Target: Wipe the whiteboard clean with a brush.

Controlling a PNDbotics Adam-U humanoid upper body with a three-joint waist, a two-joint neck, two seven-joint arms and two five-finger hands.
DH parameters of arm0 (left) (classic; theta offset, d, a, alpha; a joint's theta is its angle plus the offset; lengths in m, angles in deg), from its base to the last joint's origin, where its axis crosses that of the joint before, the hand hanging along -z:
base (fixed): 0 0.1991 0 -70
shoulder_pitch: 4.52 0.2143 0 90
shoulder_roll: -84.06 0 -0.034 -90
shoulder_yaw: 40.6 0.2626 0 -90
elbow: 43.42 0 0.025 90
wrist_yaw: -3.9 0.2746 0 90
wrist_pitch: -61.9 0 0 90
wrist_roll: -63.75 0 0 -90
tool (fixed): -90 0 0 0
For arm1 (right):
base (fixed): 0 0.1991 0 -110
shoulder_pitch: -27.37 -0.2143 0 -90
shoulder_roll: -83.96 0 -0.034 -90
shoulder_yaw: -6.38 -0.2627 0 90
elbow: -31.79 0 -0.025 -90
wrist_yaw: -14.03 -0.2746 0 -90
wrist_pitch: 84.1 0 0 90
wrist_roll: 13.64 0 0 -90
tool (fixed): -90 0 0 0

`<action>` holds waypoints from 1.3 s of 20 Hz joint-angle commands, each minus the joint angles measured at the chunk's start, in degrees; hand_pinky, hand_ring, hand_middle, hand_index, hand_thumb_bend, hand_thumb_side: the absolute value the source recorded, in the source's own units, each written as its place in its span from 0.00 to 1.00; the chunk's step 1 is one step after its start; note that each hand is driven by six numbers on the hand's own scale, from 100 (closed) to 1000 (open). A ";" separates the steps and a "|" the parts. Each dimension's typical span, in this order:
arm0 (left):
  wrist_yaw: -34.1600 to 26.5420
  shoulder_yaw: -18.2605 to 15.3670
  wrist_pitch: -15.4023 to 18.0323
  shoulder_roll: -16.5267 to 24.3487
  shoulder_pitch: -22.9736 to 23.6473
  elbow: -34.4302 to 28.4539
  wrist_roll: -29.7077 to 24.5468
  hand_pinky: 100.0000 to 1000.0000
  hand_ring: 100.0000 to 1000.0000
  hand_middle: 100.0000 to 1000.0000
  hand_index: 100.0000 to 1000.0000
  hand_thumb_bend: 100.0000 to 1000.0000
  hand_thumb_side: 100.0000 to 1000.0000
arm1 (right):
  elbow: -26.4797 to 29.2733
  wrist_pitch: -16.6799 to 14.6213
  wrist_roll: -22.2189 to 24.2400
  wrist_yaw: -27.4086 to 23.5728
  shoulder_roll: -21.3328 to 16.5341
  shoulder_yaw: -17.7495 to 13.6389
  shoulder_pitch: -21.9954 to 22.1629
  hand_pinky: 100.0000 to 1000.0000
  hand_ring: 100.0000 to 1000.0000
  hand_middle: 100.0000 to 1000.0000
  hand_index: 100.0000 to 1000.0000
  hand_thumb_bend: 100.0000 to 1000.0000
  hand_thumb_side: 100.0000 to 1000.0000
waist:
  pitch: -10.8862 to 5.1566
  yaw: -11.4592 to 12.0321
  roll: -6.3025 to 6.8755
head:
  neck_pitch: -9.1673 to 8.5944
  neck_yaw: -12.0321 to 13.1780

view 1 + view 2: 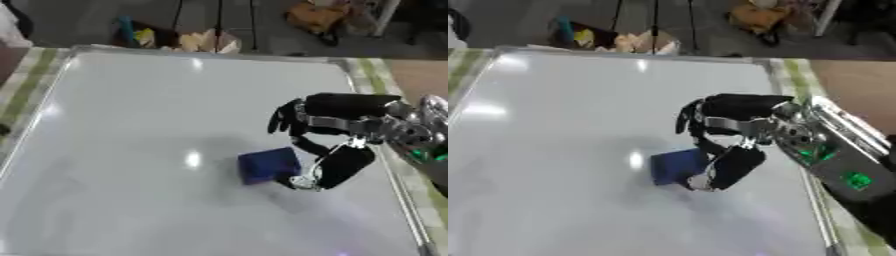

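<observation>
The right hand (325, 131) reaches in from the right, thumb and fingers half open at the blue brush (269, 165), which rests on the whiteboard (140, 130) right of its centre.

Nothing here can be read: no lettering, label or number shows on the whiteboard (157, 125), on the blue brush (268, 166), or on the right robot hand (724, 150) beside it.

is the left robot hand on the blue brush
No, the right robot hand, reaching in from the right side, is the only one at the blue brush on the whiteboard; no left robot hand is visible.
</observation>
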 commanded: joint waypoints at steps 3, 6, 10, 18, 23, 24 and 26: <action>0.03 0.34 0.15 1.00 -0.79 -1.03 -0.18 0.37 0.89 0.78 0.56 0.00 0.93 | 0.80 -0.35 1.24 -1.00 -1.10 -0.46 -0.61 0.64 0.81 0.80 0.08 0.23 0.45 | -0.56 0.39 -0.16 | -1.05 -0.24; 0.03 0.38 0.19 1.06 -0.92 -1.03 -0.21 0.37 0.89 0.78 0.56 0.00 0.93 | 0.27 -0.40 1.82 -1.05 -1.00 -0.44 -0.76 0.64 0.82 0.80 0.08 0.23 0.45 | -0.21 0.74 -0.30 | -1.25 -0.34; 0.01 0.47 0.22 1.08 -1.00 -1.03 -0.32 0.37 0.90 0.78 0.55 0.00 0.93 | -1.17 -0.58 1.51 -0.67 -0.53 -0.50 -1.24 0.64 0.82 0.81 0.08 0.22 0.45 | 0.20 1.18 -0.47 | -1.67 -0.57; 0.00 0.56 0.29 1.22 -1.22 -1.03 -0.52 0.37 0.90 0.78 0.55 0.00 0.93 | -4.22 -1.42 0.61 -0.13 0.02 -0.53 -2.22 0.64 0.81 0.80 0.08 0.19 0.45 | 0.93 1.80 -0.66 | -2.71 -1.03; 0.10 0.45 0.29 1.28 -1.21 -1.03 -0.54 0.37 0.90 0.78 0.55 0.00 0.93 | -4.96 -1.98 0.79 -0.30 -0.05 -0.45 -1.96 0.64 0.81 0.80 0.08 0.19 0.45 | 1.32 1.68 -0.55 | -2.67 -1.08; 0.13 0.40 0.28 1.30 -1.20 -1.03 -0.52 0.37 0.90 0.78 0.55 0.00 0.93 | -4.84 -2.12 0.95 -0.48 -0.12 -0.49 -1.87 0.64 0.81 0.80 0.07 0.20 0.45 | 1.36 1.63 -0.53 | -2.49 -1.04; 0.17 0.38 0.26 1.29 -1.24 -1.03 -0.51 0.37 0.90 0.78 0.55 0.00 0.93 | -4.65 -2.25 1.24 -0.73 -0.17 -0.60 -1.80 0.64 0.81 0.80 0.07 0.20 0.45 | 1.41 1.56 -0.51 | -2.32 -1.04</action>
